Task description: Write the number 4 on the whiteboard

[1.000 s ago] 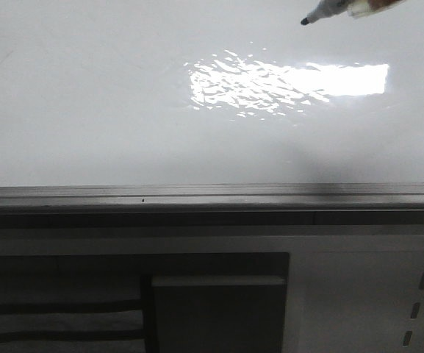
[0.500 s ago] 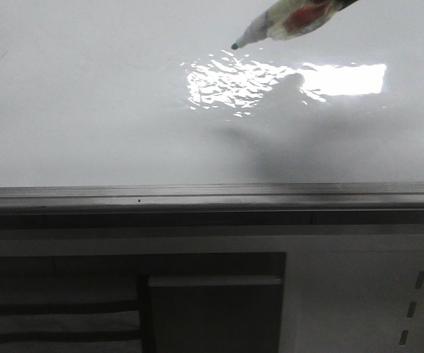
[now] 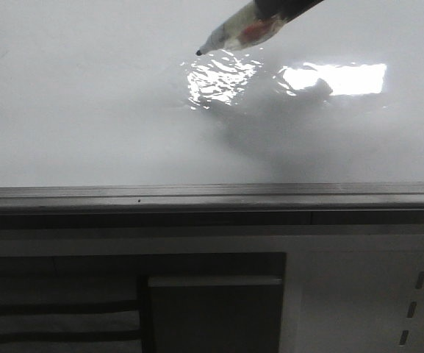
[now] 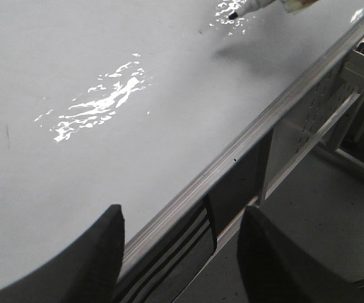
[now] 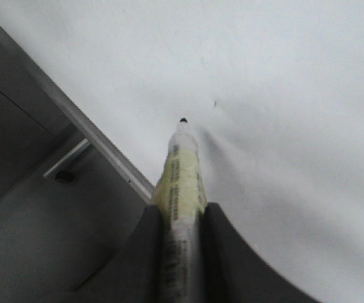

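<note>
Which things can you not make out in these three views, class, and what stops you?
- Front view: the right end effector is cut off by the top edge; only the marker and the dark fingertips show.
- All views: whether the marker tip touches the whiteboard is unclear.
- Right wrist view: the marker's label is blurred.
- Front view: glare hides the surface there.
</note>
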You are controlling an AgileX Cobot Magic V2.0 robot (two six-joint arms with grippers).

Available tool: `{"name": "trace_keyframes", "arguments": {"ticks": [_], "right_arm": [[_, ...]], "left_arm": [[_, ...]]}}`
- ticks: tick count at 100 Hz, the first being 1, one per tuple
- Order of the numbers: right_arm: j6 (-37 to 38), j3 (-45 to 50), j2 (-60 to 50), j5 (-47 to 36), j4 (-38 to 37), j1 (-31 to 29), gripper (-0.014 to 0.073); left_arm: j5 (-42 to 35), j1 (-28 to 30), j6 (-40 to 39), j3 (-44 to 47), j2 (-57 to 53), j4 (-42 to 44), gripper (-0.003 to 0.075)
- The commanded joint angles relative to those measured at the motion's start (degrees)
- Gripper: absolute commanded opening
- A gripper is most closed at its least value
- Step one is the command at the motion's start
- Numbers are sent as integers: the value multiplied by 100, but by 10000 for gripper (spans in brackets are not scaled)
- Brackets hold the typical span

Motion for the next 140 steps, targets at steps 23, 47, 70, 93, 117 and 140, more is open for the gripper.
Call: {"name": "trace_keyframes", "arguments": {"ticks": [23,47,70,93,117,140], "right_arm": [[68,-331,678,-328,-74,109,-64],[108,-342,675,-16,-115,-109,-64],[153,-342,75,664,-150,-644,-64],[-186,-364,-131,74,211,-320,-64],[-186,-364,489,-22,200,-321,-64],[-195,-372,843,1200,241,-306,-64]], "left_arm": [[-409,30,-54,-144,13,-175,375],[-409,30,-54,-144,13,-175,375],[-409,30,-54,-144,13,-175,375],[-409,30,-54,-144,13,-175,375],[-409,30,-54,-144,13,-175,375],[-409,30,-54,-144,13,-175,375]]}}
